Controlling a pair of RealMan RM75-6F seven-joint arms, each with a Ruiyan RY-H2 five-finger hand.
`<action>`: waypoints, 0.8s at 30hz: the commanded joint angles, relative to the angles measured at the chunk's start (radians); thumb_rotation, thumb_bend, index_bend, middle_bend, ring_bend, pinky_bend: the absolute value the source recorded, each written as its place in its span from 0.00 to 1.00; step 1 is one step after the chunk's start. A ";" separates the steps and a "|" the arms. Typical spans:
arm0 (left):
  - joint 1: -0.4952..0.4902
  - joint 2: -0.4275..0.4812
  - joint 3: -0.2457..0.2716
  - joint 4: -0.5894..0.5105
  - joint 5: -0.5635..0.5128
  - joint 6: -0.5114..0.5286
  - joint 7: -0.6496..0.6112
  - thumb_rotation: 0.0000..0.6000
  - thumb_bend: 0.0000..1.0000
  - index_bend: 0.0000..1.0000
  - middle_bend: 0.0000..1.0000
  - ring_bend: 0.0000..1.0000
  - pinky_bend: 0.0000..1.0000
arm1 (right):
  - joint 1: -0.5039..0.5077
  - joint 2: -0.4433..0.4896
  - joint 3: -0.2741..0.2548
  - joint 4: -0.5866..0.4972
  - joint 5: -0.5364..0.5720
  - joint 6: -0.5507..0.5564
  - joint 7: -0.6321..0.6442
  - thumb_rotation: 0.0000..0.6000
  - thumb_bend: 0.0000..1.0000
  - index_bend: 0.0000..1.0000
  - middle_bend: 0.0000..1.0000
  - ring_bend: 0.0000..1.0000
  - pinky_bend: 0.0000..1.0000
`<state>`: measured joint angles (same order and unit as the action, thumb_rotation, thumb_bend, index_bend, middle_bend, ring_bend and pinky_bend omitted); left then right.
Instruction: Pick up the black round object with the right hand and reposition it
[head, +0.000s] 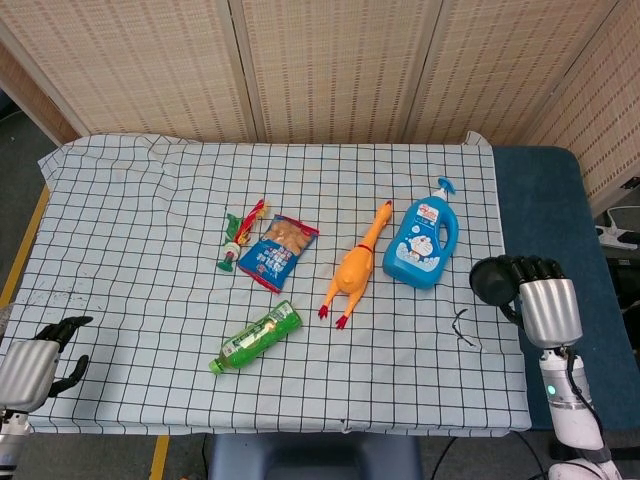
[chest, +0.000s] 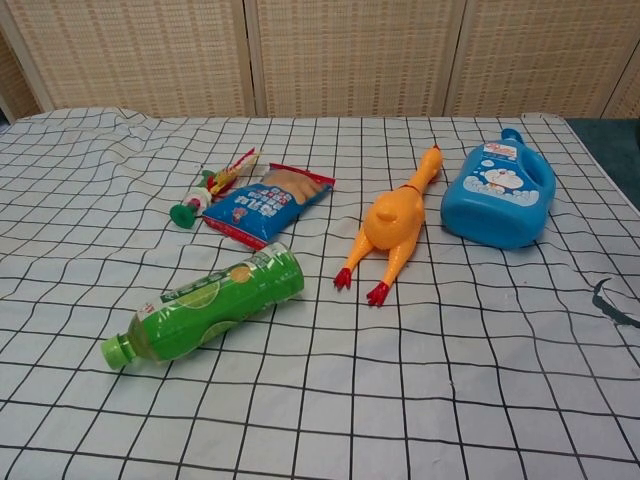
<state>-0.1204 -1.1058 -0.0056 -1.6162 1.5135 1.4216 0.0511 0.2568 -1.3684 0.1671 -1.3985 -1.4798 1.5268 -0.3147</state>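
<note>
right hand (head: 545, 305) gripping black round object (head: 491, 281) at 3 o'clock of surface edge (beside blue bottle (head: 423, 243)), left hand (head: 30, 368) empty, fingers apart, at 8 o'clock

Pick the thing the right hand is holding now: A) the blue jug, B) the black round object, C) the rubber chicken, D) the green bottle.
B: in the head view the right hand grips the black round object at the table's right edge, while the other items lie untouched on the cloth.
</note>
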 joint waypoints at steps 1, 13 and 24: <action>0.000 0.000 0.000 0.000 0.003 0.002 0.001 1.00 0.43 0.22 0.26 0.32 0.63 | -0.001 0.029 -0.024 -0.040 0.002 -0.073 0.119 1.00 0.10 0.55 0.45 0.31 0.35; 0.001 0.001 0.002 -0.002 0.004 0.004 0.000 1.00 0.43 0.22 0.26 0.32 0.63 | 0.035 0.214 -0.162 -0.197 -0.138 -0.226 0.521 1.00 0.10 0.55 0.45 0.31 0.35; -0.002 -0.002 0.003 -0.003 0.001 -0.004 0.014 1.00 0.43 0.22 0.26 0.32 0.63 | 0.018 0.154 -0.113 -0.132 0.101 -0.322 0.304 1.00 0.10 0.55 0.45 0.31 0.35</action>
<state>-0.1223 -1.1074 -0.0028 -1.6192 1.5147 1.4172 0.0647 0.2724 -1.2014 0.0473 -1.5563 -1.4517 1.2809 0.0154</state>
